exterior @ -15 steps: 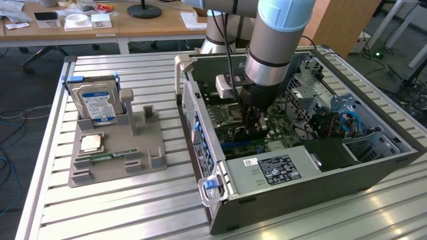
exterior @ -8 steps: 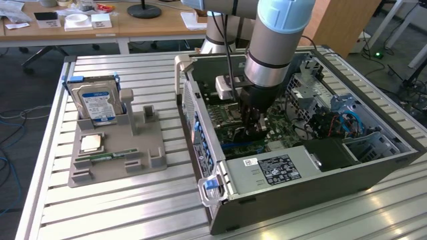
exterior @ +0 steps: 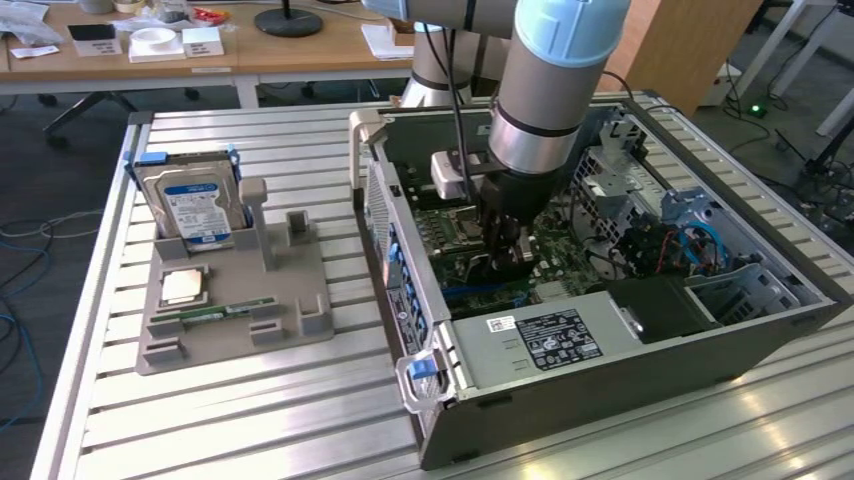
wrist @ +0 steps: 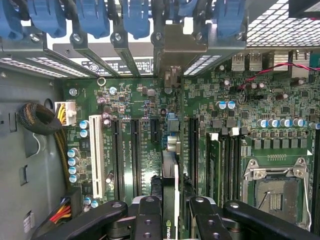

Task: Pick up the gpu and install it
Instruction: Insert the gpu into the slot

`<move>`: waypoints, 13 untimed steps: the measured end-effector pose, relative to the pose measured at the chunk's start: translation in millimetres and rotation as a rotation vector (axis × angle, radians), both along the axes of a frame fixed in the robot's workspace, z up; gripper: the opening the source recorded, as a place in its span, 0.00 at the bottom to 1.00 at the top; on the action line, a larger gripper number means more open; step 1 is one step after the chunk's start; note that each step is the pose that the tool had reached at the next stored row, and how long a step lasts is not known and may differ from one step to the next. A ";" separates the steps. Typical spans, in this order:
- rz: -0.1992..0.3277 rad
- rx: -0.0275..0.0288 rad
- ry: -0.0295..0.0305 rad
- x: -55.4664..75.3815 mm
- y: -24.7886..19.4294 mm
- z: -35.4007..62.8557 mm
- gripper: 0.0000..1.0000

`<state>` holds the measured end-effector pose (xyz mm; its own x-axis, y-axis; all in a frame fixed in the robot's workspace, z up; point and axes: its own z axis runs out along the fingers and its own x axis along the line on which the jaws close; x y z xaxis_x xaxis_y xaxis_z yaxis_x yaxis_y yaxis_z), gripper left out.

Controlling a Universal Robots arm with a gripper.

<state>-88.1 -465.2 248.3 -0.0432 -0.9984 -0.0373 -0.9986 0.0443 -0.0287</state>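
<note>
My gripper [exterior: 505,262] reaches down inside the open computer case [exterior: 747,330], low over the green motherboard [exterior: 454,230]. In the wrist view its two black fingers [wrist: 148,216] stand either side of the gpu [wrist: 170,175], and the gripper [wrist: 172,217] is shut on it. The gpu is seen edge-on as a thin dark card with a green logo near the fingers. It runs along the black expansion slots [wrist: 136,150] toward the case's rear slot openings, where a silver bracket [wrist: 175,47] sits among the blue latches [wrist: 135,15]. Whether the card is seated in a slot is hidden.
A grey fixture [exterior: 227,300] on the slatted table holds a silver hard drive [exterior: 198,205], a CPU chip [exterior: 183,287] and a green RAM stick [exterior: 214,313]. Inside the case are the power supply [exterior: 547,340], the drive cage [exterior: 641,190] and cables [wrist: 37,120]. The CPU socket [wrist: 272,192] lies beside the slots.
</note>
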 end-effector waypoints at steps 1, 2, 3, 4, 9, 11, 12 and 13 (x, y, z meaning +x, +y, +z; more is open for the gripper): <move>0.000 0.0001 -0.0002 0.0 0.0 0.5 0.26; 0.000 0.0001 -0.0005 0.0 0.0 1.1 0.26; 0.000 0.0002 -0.0010 -0.1 0.0 1.8 0.26; 0.000 0.0003 -0.0015 0.0 0.1 2.2 0.26; 0.000 0.0002 -0.0039 -1.2 0.4 2.4 0.26; 0.000 0.0002 -0.0047 -2.0 0.6 2.4 0.26; 0.000 0.0003 -0.0049 -2.2 0.7 2.4 0.26; 0.000 0.0002 -0.0050 -2.3 0.7 2.4 0.26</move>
